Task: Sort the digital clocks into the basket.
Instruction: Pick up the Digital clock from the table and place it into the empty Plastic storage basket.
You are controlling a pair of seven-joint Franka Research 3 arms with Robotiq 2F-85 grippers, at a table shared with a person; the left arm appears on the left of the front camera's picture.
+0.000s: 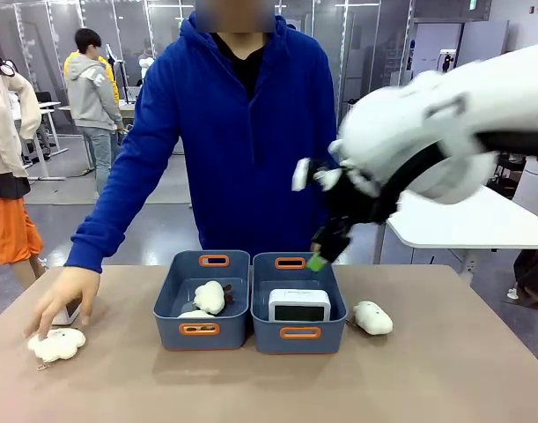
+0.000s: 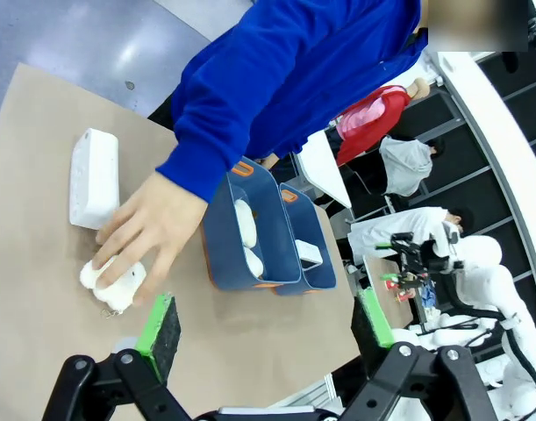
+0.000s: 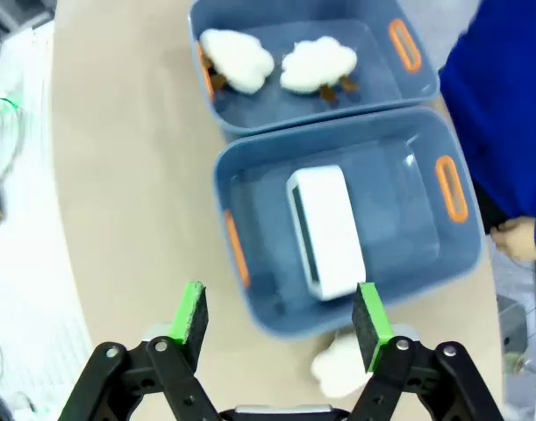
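Observation:
One white digital clock (image 1: 298, 305) (image 3: 329, 230) lies screen-forward in the right slate-blue basket (image 1: 337, 310) (image 3: 399, 206). My right gripper (image 1: 319, 253) (image 3: 281, 320) moves open well above that basket's right side, nothing between its green pads. The second clock (image 1: 68, 311) (image 2: 94, 178) lies flat on the table at the far left, partly under the person's hand (image 1: 64, 295) (image 2: 149, 230). In the left wrist view my left gripper (image 2: 265, 321) is open and empty, well above the table and apart from that clock.
The left tub (image 1: 167, 308) (image 3: 386, 83) holds two cream plush clouds (image 1: 210, 297) (image 3: 318, 63). Another cloud (image 1: 57, 344) (image 2: 114, 281) lies by the person's hand, and one (image 1: 372, 317) sits right of the baskets. The person leans over the table's far edge.

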